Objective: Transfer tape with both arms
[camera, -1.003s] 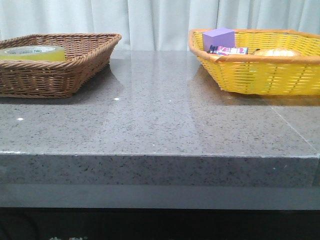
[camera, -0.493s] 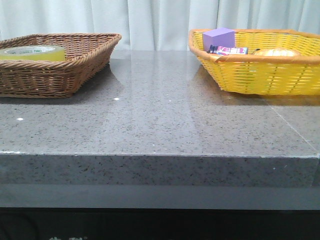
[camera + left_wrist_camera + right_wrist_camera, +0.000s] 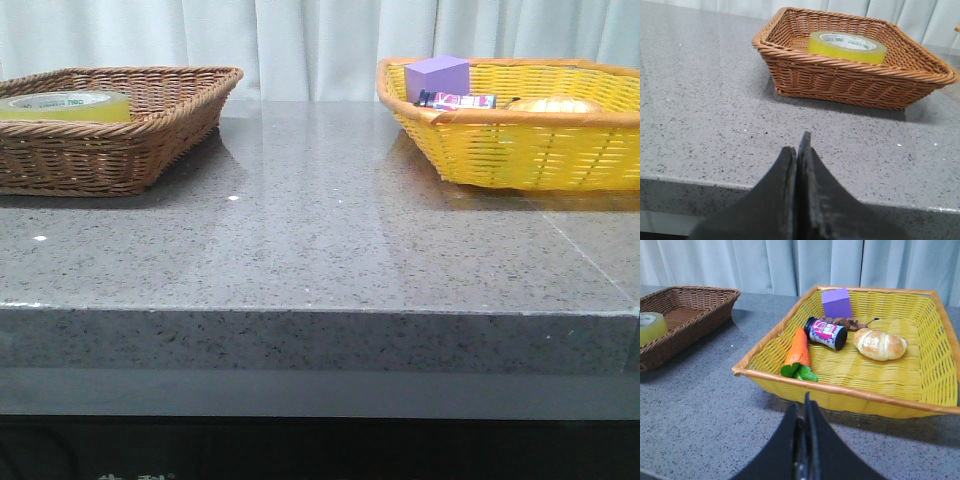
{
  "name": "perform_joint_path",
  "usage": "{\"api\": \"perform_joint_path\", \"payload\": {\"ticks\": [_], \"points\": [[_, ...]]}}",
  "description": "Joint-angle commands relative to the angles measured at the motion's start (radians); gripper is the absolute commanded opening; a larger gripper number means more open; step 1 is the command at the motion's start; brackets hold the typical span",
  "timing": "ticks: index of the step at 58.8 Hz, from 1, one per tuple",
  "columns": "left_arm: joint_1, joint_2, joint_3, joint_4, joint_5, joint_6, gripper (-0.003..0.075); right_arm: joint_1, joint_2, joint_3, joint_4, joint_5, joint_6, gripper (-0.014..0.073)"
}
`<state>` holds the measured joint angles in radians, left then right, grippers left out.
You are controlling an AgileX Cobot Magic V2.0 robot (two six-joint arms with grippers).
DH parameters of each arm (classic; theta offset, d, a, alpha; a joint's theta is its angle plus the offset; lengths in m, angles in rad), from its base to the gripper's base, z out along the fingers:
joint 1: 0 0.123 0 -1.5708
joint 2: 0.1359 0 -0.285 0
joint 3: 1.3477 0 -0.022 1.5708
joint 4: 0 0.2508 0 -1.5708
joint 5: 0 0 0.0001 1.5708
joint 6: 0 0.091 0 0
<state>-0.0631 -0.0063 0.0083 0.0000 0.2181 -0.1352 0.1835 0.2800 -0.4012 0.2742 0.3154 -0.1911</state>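
Observation:
The yellow tape roll lies flat in the brown wicker basket at the table's back left. It also shows in the left wrist view and at the edge of the right wrist view. My left gripper is shut and empty, low over the table's front edge, well short of the brown basket. My right gripper is shut and empty, just in front of the yellow basket. Neither arm shows in the front view.
The yellow basket at the back right holds a purple block, a small jar, a toy carrot and a croissant. A grey stone table lies between the baskets. White curtains hang behind.

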Motion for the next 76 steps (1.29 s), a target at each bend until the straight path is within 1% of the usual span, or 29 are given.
{"api": "perform_joint_path", "payload": {"ticks": [1,11,17,26,40,47,54,76], "points": [[0.001,-0.016,0.038,0.0,-0.091,-0.003,-0.002,-0.006,0.007,-0.025,0.001,-0.072,-0.002,-0.012],[0.001,-0.016,0.038,0.0,-0.091,-0.003,-0.002,-0.024,-0.013,0.003,-0.025,-0.099,0.0,-0.012],[0.001,-0.016,0.038,0.0,-0.091,-0.003,-0.002,-0.067,-0.065,0.062,-0.035,-0.151,0.001,-0.012],[0.001,-0.016,0.038,0.0,-0.091,-0.003,-0.002,-0.107,-0.167,0.19,-0.035,-0.204,0.05,-0.012],[0.001,-0.016,0.038,0.0,-0.091,-0.003,-0.002,-0.111,-0.234,0.339,-0.04,-0.23,0.077,-0.012],[0.001,-0.016,0.038,0.0,-0.091,-0.003,-0.002,-0.111,-0.257,0.406,-0.043,-0.29,0.079,-0.012],[0.001,-0.016,0.038,0.0,-0.091,-0.003,-0.002,-0.111,-0.322,0.403,-0.044,-0.258,0.079,-0.012],[0.001,-0.016,0.038,0.0,-0.091,-0.003,-0.002,-0.111,-0.317,0.403,-0.044,-0.254,0.079,-0.012]]}}
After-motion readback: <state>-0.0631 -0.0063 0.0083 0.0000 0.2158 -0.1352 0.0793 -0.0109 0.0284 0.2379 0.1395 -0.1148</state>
